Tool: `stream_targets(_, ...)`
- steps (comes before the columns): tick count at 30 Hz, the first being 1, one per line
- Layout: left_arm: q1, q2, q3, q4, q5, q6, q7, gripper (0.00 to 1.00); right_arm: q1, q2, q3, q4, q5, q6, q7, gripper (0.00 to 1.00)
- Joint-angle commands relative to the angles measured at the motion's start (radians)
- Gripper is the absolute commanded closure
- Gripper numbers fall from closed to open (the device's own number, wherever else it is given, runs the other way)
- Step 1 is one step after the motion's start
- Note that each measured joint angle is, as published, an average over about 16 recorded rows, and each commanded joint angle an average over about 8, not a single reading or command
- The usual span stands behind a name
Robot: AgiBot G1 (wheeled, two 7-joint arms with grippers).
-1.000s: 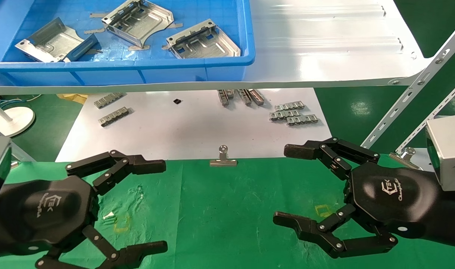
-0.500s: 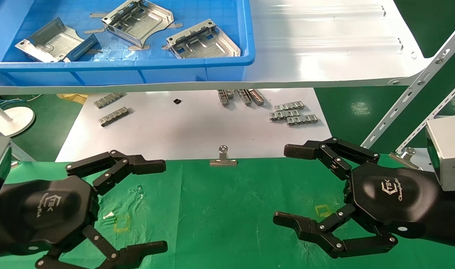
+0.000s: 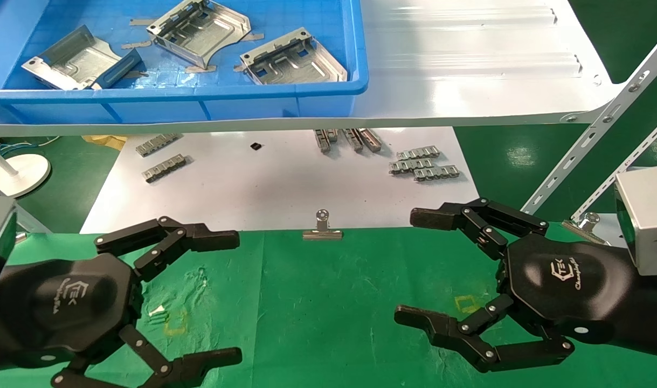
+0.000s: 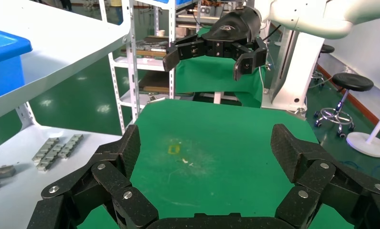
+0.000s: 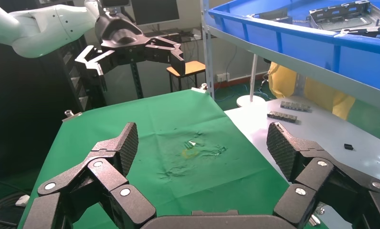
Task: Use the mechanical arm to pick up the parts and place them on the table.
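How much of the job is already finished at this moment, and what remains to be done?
Nothing looks done: no part lies on the green table. Nothing is in hand either; the left gripper and right gripper hover over the cloth with jaws open and empty. All of it is left: three parts sit in the blue bin on the white shelf.
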State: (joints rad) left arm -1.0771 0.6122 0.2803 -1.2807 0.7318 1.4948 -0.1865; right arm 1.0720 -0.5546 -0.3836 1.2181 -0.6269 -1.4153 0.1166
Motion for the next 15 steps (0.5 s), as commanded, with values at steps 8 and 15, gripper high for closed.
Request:
stream_targets(8, 0.0, 0.0, 0.0, 0.0, 0.0, 0.0, 0.0, 0.0, 0.0, 0.0, 0.0, 0.0, 0.0, 0.0, 0.0, 1.0)
stream_targets(15, 0.0, 0.0, 0.0, 0.0, 0.0, 0.0, 0.0, 0.0, 0.0, 0.0, 0.0, 0.0, 0.0, 0.0, 0.0, 1.0)
